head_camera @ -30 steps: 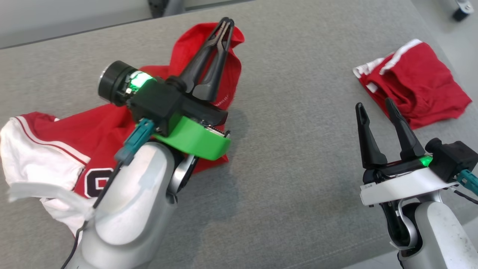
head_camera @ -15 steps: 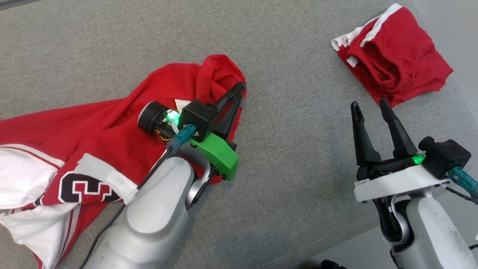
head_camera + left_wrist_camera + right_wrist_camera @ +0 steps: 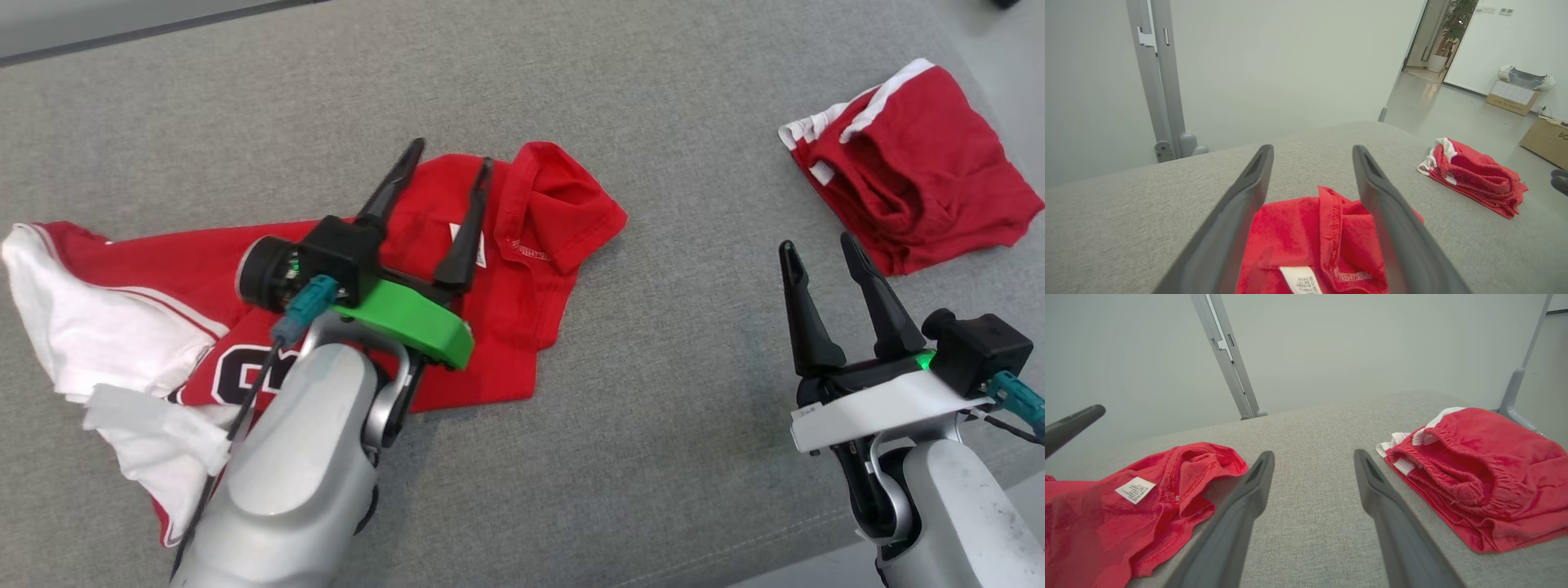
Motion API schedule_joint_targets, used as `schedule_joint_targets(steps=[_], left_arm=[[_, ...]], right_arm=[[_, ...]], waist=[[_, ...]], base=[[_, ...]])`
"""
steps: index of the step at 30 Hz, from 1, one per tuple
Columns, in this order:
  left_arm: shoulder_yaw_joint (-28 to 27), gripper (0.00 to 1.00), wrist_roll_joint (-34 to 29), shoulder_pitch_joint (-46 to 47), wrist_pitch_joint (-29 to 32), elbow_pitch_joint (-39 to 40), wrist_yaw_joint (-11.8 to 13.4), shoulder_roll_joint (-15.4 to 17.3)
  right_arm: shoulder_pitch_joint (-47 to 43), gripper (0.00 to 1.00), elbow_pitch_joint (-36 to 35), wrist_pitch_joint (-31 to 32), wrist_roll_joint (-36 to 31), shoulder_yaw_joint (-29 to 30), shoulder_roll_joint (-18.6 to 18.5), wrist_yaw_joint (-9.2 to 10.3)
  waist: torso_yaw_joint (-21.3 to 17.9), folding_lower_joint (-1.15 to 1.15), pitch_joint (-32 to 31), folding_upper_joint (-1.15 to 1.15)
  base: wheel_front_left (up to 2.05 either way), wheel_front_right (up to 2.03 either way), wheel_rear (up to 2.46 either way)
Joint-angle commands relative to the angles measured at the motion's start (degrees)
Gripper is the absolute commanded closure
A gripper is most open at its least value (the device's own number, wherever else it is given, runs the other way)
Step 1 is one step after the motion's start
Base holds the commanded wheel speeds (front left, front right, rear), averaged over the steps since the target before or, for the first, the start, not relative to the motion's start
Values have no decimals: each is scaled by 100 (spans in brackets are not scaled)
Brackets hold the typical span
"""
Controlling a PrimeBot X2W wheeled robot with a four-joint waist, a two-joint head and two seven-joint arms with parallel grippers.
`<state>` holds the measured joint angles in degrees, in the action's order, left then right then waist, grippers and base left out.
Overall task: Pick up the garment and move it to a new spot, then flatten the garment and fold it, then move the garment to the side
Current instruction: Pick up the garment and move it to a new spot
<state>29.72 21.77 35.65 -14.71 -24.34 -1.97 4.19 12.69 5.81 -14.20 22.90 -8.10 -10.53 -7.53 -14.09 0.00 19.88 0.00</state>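
Note:
The garment (image 3: 563, 212) is a red jersey with white sleeves and a dark number, lying crumpled on the grey table (image 3: 669, 425) at the left. My left gripper (image 3: 451, 153) hovers just over its red collar end, open, nothing between its fingers. In the left wrist view the same gripper (image 3: 1312, 148) frames the red cloth (image 3: 1298, 228) and its white label. My right gripper (image 3: 818, 242) stands open at the lower right, apart from any cloth. The right wrist view shows that gripper (image 3: 1313, 453) over bare table, with the garment (image 3: 1147, 506) to its left.
A folded pair of red shorts with white trim (image 3: 914, 188) lies at the table's far right corner, seen also as the shorts (image 3: 1474, 179) and the shorts (image 3: 1486, 457). Bare grey table stretches between the two cloths. A grey post (image 3: 1224, 351) rises behind the table.
My left gripper has opened and let go of the garment's red end, which now lies folded over and rumpled on the table. The head camera shifted. The right gripper has stayed open.

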Motion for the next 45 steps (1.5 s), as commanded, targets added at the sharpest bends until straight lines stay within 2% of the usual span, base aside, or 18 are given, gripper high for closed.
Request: schedule_joint_targets(steps=[1, 6, 11, 14, 19, 24, 31, 45], left_arm=[[-172, 0, 63, -134, -30, 70, 112, 118], [-867, 0, 142, -488, -41, 419, 388, 390], [-1610, 0, 85, -1022, -39, 822, 554, 594], [-1972, 0, 21, -1394, -41, 1057, 581, 665], [-2394, 0, -80, -2004, -41, 1303, 441, 772], [-2546, 0, -237, -2426, -41, 1425, 365, 821], [-2656, 0, -363, -2951, -41, 1564, 254, 725], [-2480, 0, -384, -3446, 41, 1380, 177, 724]], right_arm=[[-106, 0, -13, 24, -51, 10, -59, 8], [-229, 0, -96, 149, -70, 13, -137, 7], [-333, 0, -184, 283, -85, 14, -172, 8], [-394, 0, -230, 342, -99, 38, -202, 7], [-511, 0, -300, 367, -151, 52, -234, 7], [-612, 0, -314, 431, -163, 50, -244, 7], [-886, 0, -306, 506, -183, 48, -260, 7], [-1223, 0, -306, 605, -155, 5, -245, 7]], waist=[[422, 0, -418, 0], [698, 0, -676, 0], [871, 0, -873, 0], [959, 0, -988, 0], [1028, 0, -1187, 0], [1052, 0, -1353, 0], [1107, 0, -1724, 0], [1100, 0, -2158, 0]], base=[[0, 0, 0], [0, 0, 0], [0, 0, 0], [0, 0, 0], [0, 0, 0], [0, 0, 0], [0, 0, 0], [0, 0, 0]])
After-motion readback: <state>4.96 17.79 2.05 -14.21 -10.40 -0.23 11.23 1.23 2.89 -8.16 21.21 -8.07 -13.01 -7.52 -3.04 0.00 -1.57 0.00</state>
